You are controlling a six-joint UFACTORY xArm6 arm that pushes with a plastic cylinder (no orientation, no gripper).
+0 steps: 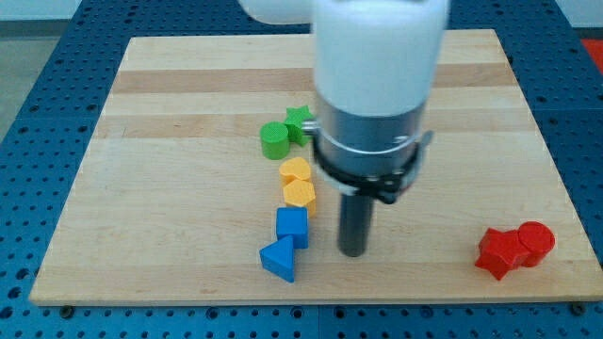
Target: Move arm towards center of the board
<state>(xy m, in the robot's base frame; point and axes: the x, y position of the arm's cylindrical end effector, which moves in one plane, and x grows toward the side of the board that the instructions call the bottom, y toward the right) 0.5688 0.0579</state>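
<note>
Arm body (377, 85) fills the view's top-centre, cropped by the top edge; it hides a chunk of the wooden board (170, 113) behind it and covers the right side of the green star (298, 121), so only part of the star shows. No hand on this rig, so no open/shut state to tell, just a dark rod ending in my tip (352, 252). Tip sits on the board, a bit below centre and slightly to the view's right of the block column. Nearest blocks: blue cube (292, 226) just to the tip's left, not touching, blue triangle (279, 260) below-left of it. Above those, two yellow blocks stacked in line: upper yellow block (295, 171) and lower yellow block (300, 193), touching each other; the upper is heart-shaped, the lower hexagonal. Green cylinder (274, 139) at the column's top, touching the star. Far to the view's right, near the bottom edge: red star (497, 252) and red cylinder (535, 241), touching, well apart from the tip. Board lies on a blue perforated counter (38, 113). No containers visible.
</note>
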